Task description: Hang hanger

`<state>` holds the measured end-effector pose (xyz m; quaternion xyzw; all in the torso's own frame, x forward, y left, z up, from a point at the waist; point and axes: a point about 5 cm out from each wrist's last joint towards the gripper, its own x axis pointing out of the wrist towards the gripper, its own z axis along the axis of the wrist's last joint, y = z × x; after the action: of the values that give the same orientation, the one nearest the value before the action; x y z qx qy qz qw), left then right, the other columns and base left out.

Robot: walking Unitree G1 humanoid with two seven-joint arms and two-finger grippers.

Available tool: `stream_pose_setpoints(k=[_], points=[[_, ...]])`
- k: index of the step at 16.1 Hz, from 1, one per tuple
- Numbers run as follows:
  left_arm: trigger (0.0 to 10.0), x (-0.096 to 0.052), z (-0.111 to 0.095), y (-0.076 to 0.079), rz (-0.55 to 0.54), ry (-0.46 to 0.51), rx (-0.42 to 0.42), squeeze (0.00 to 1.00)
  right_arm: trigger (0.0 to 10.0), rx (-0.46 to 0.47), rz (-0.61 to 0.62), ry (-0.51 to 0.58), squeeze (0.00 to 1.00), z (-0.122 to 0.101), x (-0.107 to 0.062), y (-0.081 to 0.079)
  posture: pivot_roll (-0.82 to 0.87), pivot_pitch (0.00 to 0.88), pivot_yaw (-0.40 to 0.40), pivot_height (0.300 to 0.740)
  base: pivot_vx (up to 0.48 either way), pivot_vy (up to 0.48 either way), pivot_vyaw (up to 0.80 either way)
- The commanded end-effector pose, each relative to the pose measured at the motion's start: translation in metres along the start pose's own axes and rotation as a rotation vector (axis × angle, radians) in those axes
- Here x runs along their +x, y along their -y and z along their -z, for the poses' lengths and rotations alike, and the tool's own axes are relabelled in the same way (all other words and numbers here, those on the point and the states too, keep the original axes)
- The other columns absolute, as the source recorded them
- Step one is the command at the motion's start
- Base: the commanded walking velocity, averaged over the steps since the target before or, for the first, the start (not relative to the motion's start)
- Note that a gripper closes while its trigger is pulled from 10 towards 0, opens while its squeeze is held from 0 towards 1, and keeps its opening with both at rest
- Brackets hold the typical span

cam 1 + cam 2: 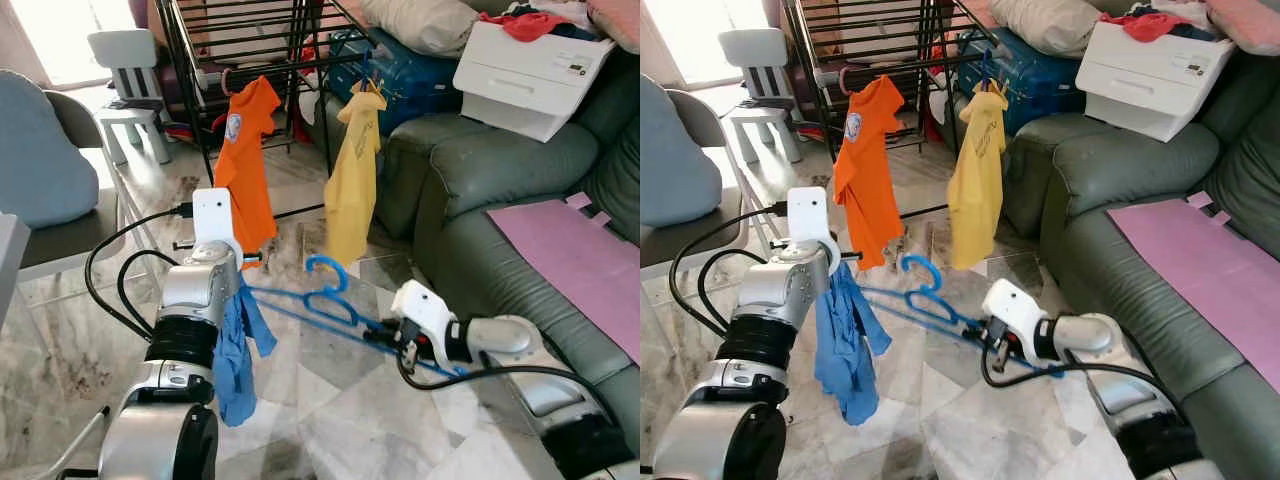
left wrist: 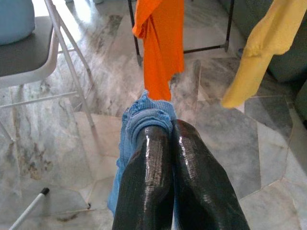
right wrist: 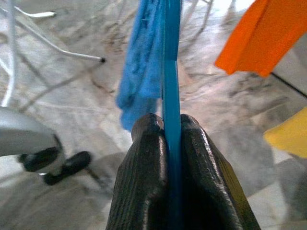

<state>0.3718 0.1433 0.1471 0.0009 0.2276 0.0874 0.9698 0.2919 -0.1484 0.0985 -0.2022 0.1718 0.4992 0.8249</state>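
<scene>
**Hanger in hand, rack not yet reached**

Both arms are up and busy — the right gripper (image 3: pixel 170 127) has its two black fingers pressed tight on the bar of the blue hanger (image 1: pixel 330 295), pinching it edge-on; the left gripper (image 2: pixel 170 132) has its fingers squeezed together on a bunch of the blue garment (image 1: pixel 238 350), which droops from that end of the hanger toward the marble floor (image 1: pixel 330 420). The hanger sits low, between the two grippers, hook pointing up; well ahead stands the black drying rack (image 1: pixel 260 50), with an orange shirt (image 1: pixel 245 160) and a yellow shirt (image 1: pixel 352 175) already hanging on it. So by my read — pickup done; the lift and the hooking onto a rail are all left to do.
</scene>
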Motion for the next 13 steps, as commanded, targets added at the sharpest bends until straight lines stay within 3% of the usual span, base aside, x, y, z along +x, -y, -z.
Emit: stream_pose_setpoints(k=[1,8,10,13], points=[[10.0,-0.004,-0.008,0.000,0.002,0.023,0.000,0.00,10.0,-0.024,0.048,0.014,0.00,-0.005,-0.001,0.008,-0.09,0.000,0.018,0.740,0.000,0.000,0.00],[10.0,-0.006,-0.005,0.004,-0.010,-0.002,0.006,0.00,10.0,-0.031,0.049,0.012,0.00,-0.005,0.001,0.011,-0.10,0.000,0.009,0.740,0.000,0.000,0.00],[10.0,0.001,0.004,-0.008,-0.071,-0.080,-0.092,0.00,10.0,-0.030,-0.014,0.002,0.00,-0.004,-0.004,0.005,-0.10,0.000,0.013,0.740,0.000,0.000,0.00],[10.0,0.006,0.012,-0.012,-0.070,-0.132,-0.138,0.00,10.0,-0.032,-0.064,-0.015,0.00,-0.001,-0.007,-0.001,-0.11,0.000,0.019,0.740,0.000,0.000,0.00]])
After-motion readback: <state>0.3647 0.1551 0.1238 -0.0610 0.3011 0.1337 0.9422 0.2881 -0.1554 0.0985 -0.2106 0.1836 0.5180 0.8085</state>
